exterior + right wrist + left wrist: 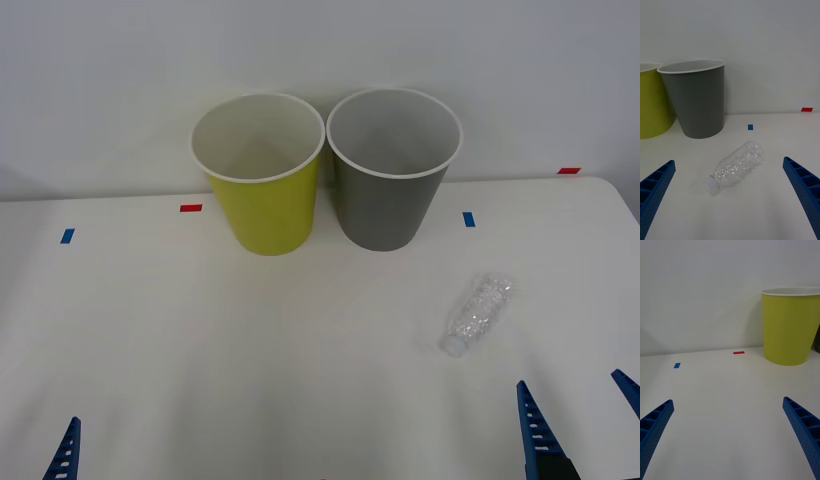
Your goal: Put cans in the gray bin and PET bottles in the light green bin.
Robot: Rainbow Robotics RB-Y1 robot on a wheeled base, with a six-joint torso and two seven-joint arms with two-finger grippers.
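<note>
The light green bin (270, 215) and the gray bin (385, 215) stand upright side by side at the back of the white table, green on the left. One clear crinkly PET bottle (478, 313) lies on its side in front and to the right of the gray bin, its whitish cap (711, 186) pointing toward me. My right gripper (729, 160) is open, well above the table, just short of the bottle and facing it. Well above the table's near left, my left gripper (728, 400) is open with nothing between its fingers. Cans are out of view.
Small blue tape marks (67, 236) and red tape marks (190, 208) are stuck on the table (250, 360) near its back edge. A plain white wall rises behind the bins. The table's right edge runs close to my right gripper.
</note>
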